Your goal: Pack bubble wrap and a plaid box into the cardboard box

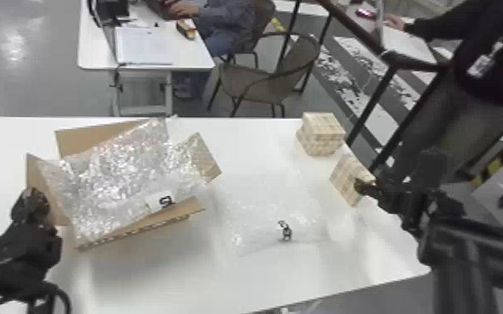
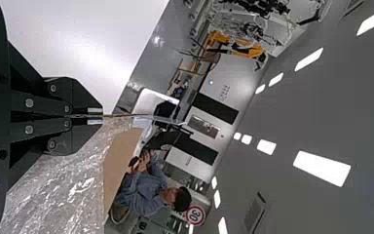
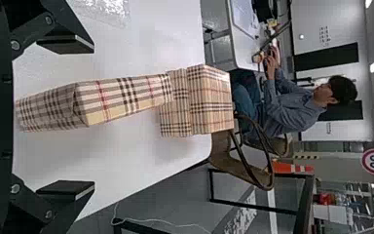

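The plaid box (image 1: 346, 175) I want lies on the counter (image 1: 179, 275) near its right-hand edge, just short of two stacked plaid boxes (image 1: 321, 133). My right gripper (image 3: 94, 117) is wide open around its near end, with daylight on both sides and nothing held. If I squeeze off-centre, I expect one finger to land first and twist the box, maybe shoving it off the edge or into the stack. Lifting without a firm pinch could let it slide out.

Well over to the left, the cardboard box (image 1: 96, 140) has its flaps spread and bubble wrap (image 1: 113, 175) heaped up over its opening. That bulk could spring back and leave the plaid box perched on top. My left gripper (image 2: 102, 116) looks closed on a thin cardboard edge at the left side; any tug there might skew the carton or tear the flap. Between the two lies a loose sheet of bubble wrap (image 1: 271, 208), which a low carry could snag and drag along.
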